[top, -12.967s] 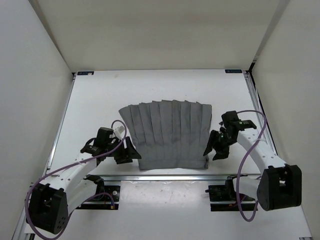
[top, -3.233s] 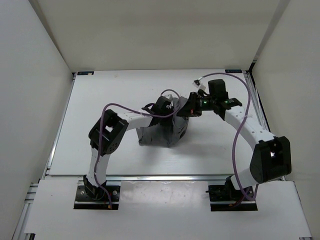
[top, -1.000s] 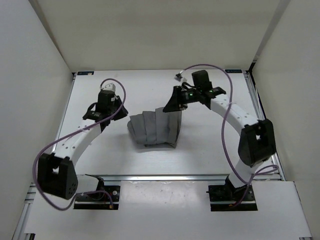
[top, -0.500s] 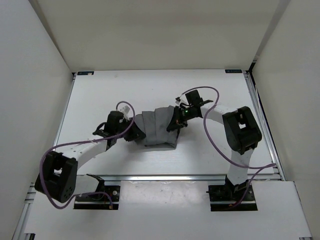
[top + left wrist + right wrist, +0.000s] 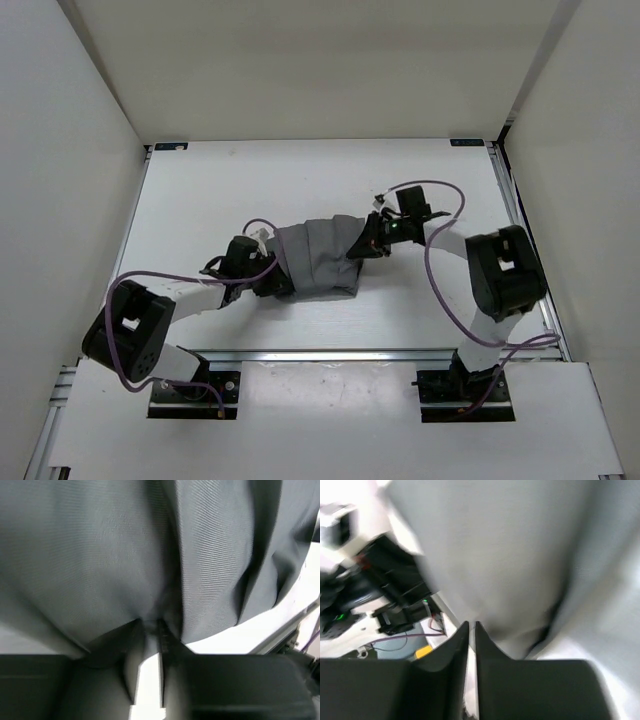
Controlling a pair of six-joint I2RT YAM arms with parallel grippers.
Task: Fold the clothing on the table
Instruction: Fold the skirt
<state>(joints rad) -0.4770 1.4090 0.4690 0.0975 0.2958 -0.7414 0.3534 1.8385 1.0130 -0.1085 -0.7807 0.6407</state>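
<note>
Left claw (image 5: 268,277) nearly closed, pinching fabric at the left edge of the clothing (image 5: 318,255). The clothing sits mid-bench (image 5: 200,190), doubled into a narrow, lumpy bundle: partly folded, not neat. Right claw (image 5: 367,246) near-closed, seems nipped on the right edge. Remaining: final fold, flatten, release.
</note>
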